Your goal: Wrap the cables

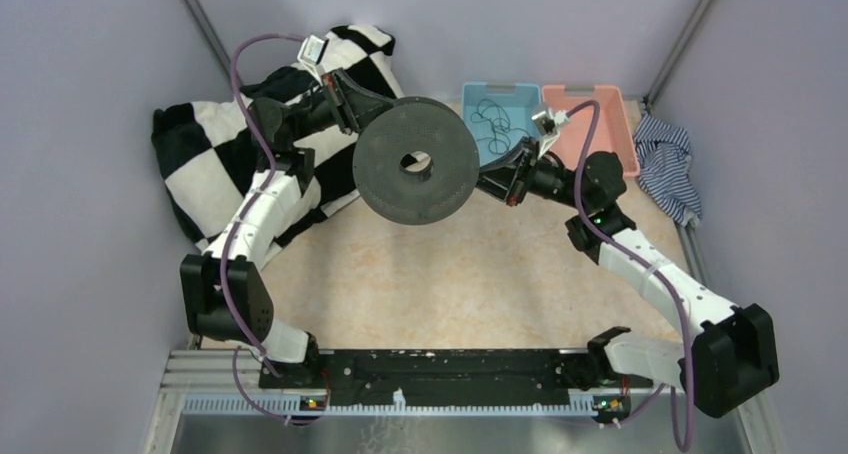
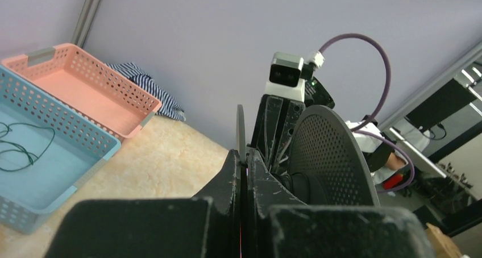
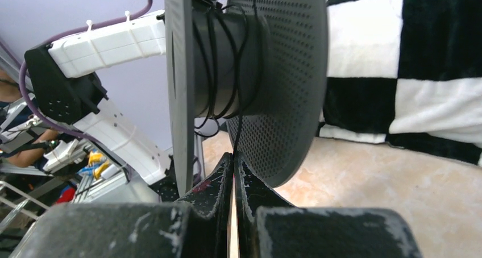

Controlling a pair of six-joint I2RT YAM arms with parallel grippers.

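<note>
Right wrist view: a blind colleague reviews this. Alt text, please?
The shut right gripper pinches a thin black cable running down from a dark perforated spool, seen edge-on with turns wound on its core. A checkered blanket lies behind.

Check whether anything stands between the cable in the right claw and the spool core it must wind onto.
Nothing visible does. The right claw is shut on the cable, which runs straight up between the spool's two flanges to its core. The left claw grips a flange rim, outside that gap.
</note>
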